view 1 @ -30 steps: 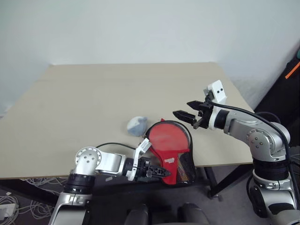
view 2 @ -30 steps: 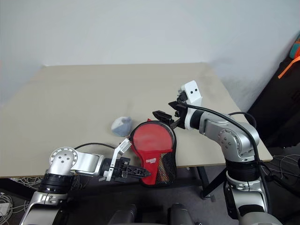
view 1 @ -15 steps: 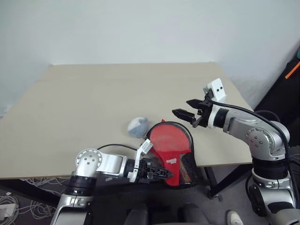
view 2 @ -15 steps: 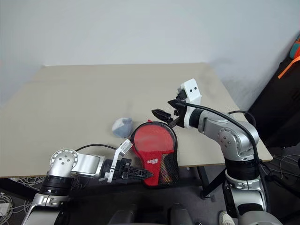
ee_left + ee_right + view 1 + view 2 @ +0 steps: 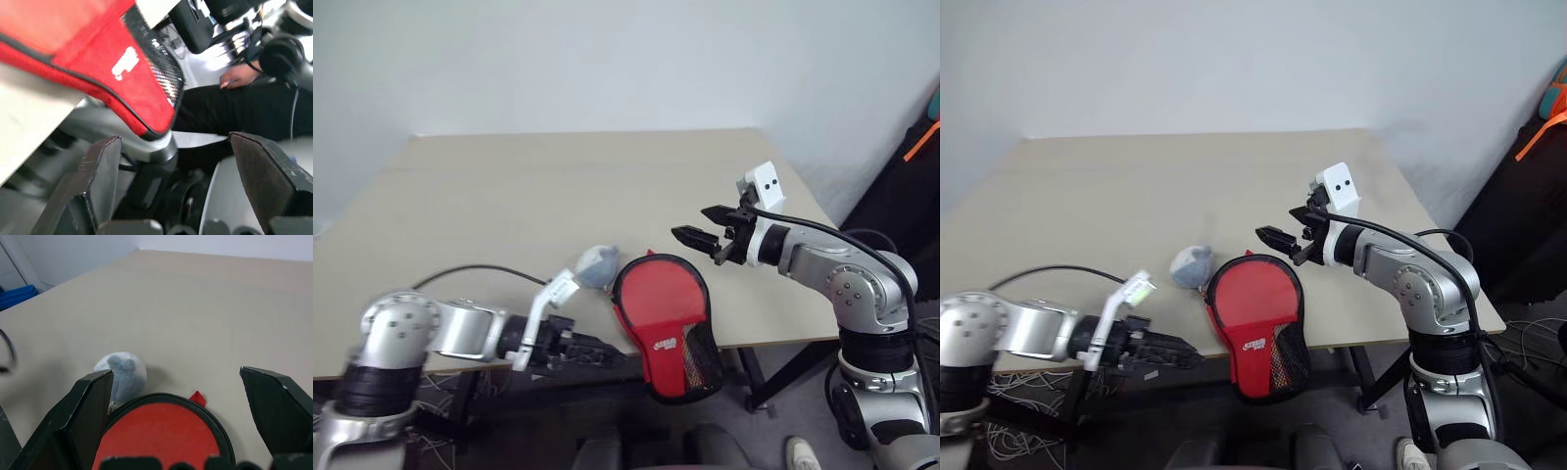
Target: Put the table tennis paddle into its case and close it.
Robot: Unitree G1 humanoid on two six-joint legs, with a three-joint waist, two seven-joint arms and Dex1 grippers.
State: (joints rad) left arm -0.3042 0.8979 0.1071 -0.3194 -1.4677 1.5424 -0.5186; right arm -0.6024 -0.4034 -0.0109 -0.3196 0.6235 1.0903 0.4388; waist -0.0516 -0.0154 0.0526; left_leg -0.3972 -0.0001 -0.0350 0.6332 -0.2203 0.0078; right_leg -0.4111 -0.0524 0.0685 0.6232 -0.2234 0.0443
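Note:
The red case (image 5: 658,311) lies at the table's front edge with its black mesh end (image 5: 697,358) hanging over it, white logo up. It looks closed flat, and the paddle is hidden. My left gripper (image 5: 1180,354) hovers at the table edge, to the left of the case and apart from it. In the left wrist view its fingers (image 5: 100,181) stand wide apart with nothing between them, and the case (image 5: 98,54) is beyond. My right gripper (image 5: 701,225) hovers open just above and behind the case's round end, with the case (image 5: 161,435) below it.
A greyish-white ball (image 5: 598,264) rests on the beige table (image 5: 558,186) against the case's left rim. A black cable (image 5: 475,270) loops from my left arm over the table's front edge. Dark gear with an orange strap (image 5: 922,147) stands at the right.
My left gripper has opened, let go of the case's hanging end and swung left and up. The case has tilted and settled slightly left. The right arm has kept still.

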